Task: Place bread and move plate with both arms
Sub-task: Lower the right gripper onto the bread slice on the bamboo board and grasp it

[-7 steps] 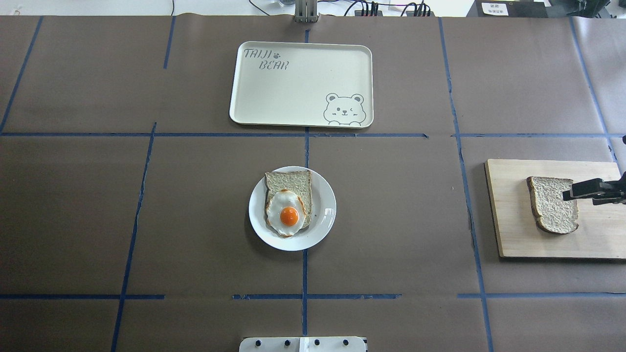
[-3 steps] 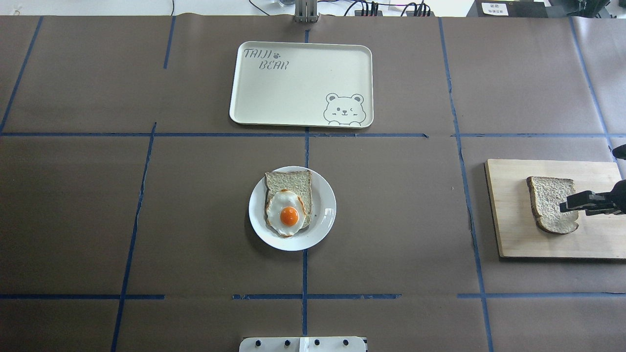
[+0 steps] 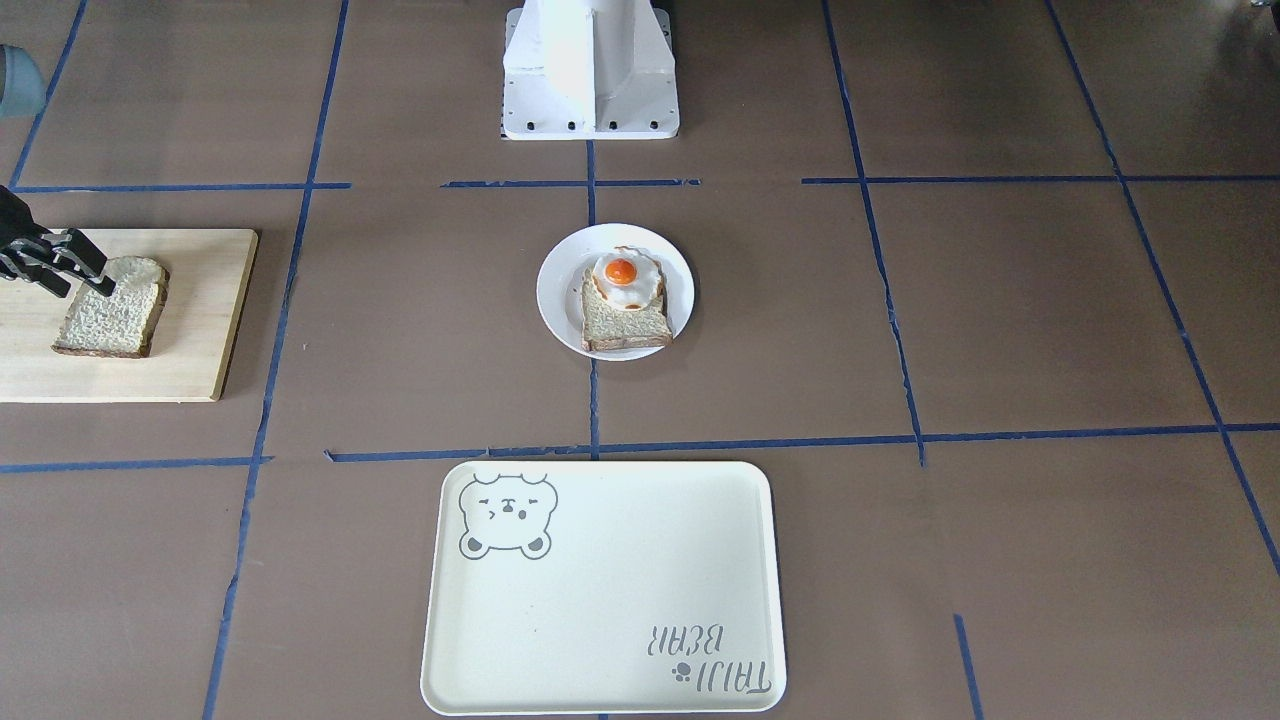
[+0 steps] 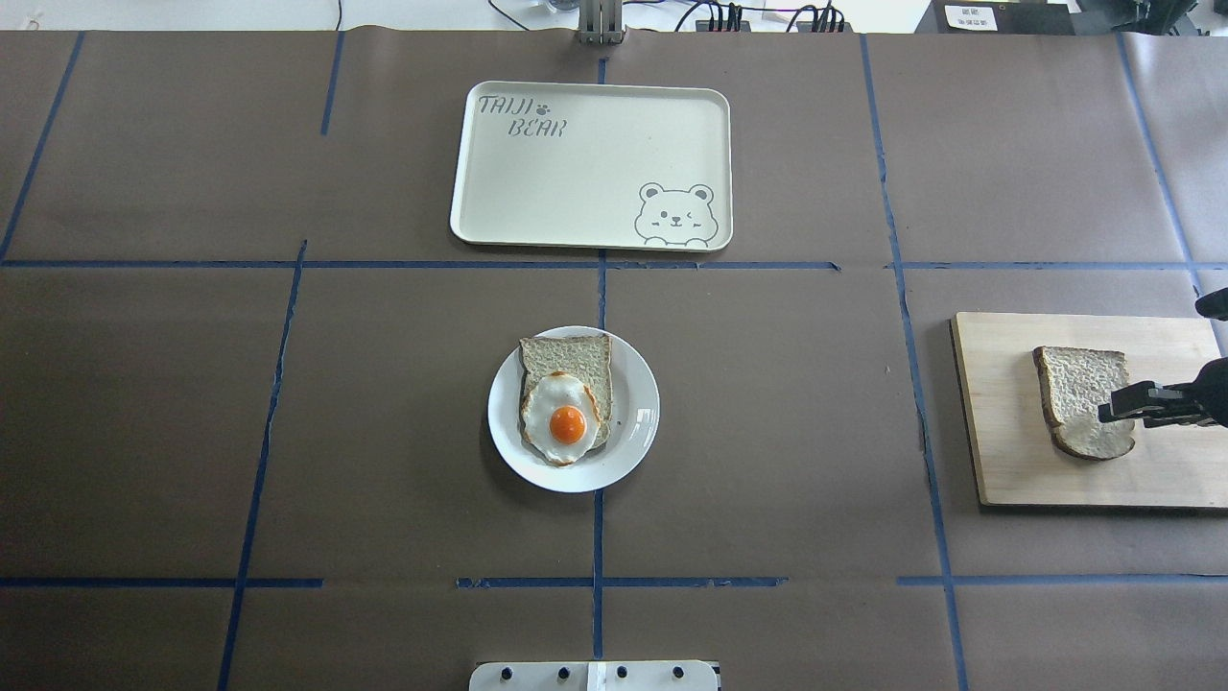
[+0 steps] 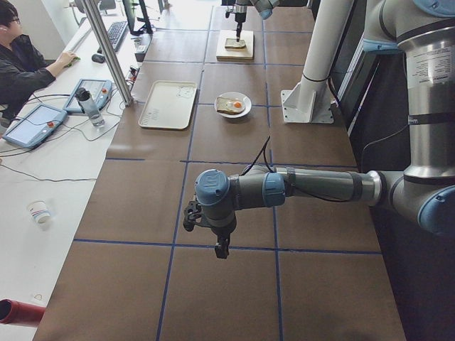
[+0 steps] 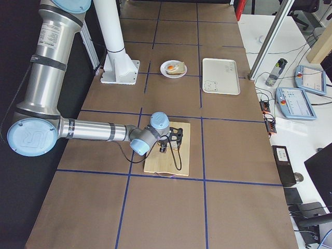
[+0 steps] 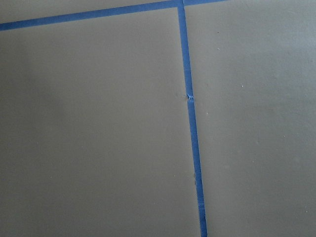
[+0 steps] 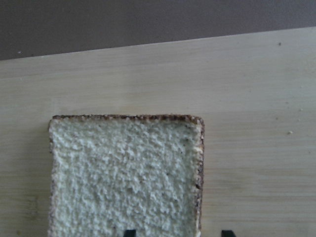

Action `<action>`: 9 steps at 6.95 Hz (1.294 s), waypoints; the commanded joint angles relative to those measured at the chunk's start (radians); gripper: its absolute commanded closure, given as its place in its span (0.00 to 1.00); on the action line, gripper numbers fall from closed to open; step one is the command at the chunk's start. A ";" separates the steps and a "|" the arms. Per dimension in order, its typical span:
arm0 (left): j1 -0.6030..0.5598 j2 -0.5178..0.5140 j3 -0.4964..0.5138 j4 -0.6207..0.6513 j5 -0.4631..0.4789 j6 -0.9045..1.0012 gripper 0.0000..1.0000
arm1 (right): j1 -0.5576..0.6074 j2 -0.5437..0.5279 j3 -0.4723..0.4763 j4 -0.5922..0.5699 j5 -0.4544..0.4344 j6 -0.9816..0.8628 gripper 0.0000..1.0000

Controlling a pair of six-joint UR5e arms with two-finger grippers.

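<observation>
Nothing is placed yet: we are hovering the right end effector [image 4: 1113, 413], partly open and closing, at the bread [image 4: 1074, 384]; the plate [image 4: 640, 403] is waiting; we cannot tell the left end effector's [image 5: 222, 247] state.

Robotics lab: robot arms [image 5: 320, 186] work at a table [image 4: 767, 432] papered brown and gridded with blue tape [image 4: 600, 537], while an operator [image 5: 21, 64] sits at a side bench [image 5: 28, 270] strewn with teach pendants [image 5: 32, 126], a keyboard [image 5: 116, 34] and cables [image 5: 43, 153].

The brown table [image 4: 384, 403], gridded with blue tape [image 4: 598, 537], is carrying a cream tray [image 4: 576, 182] at upper centre, the plate [image 4: 638, 437] mid-frame, and a wooden board [image 4: 998, 432] at right.
</observation>
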 commanded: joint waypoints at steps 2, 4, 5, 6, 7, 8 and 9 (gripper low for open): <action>0.000 0.000 0.001 0.000 0.000 0.000 0.00 | -0.005 0.000 0.000 0.003 0.001 0.003 0.73; 0.000 0.000 0.001 0.000 0.000 0.000 0.00 | -0.005 -0.002 0.000 0.015 0.001 0.003 0.99; 0.000 0.000 -0.001 0.000 0.000 0.000 0.00 | -0.005 -0.002 0.000 0.015 0.003 0.003 0.98; 0.000 0.000 -0.001 0.000 0.000 0.000 0.00 | -0.003 -0.002 0.003 0.015 0.009 0.003 0.98; 0.000 0.000 -0.001 0.000 0.000 0.001 0.00 | -0.002 0.000 0.014 0.015 0.027 0.003 0.99; 0.000 0.000 -0.003 0.000 0.000 0.001 0.00 | -0.002 0.001 0.031 0.014 0.059 0.003 1.00; 0.000 0.000 -0.003 0.000 0.000 0.000 0.00 | 0.001 0.005 0.042 0.014 0.091 0.003 1.00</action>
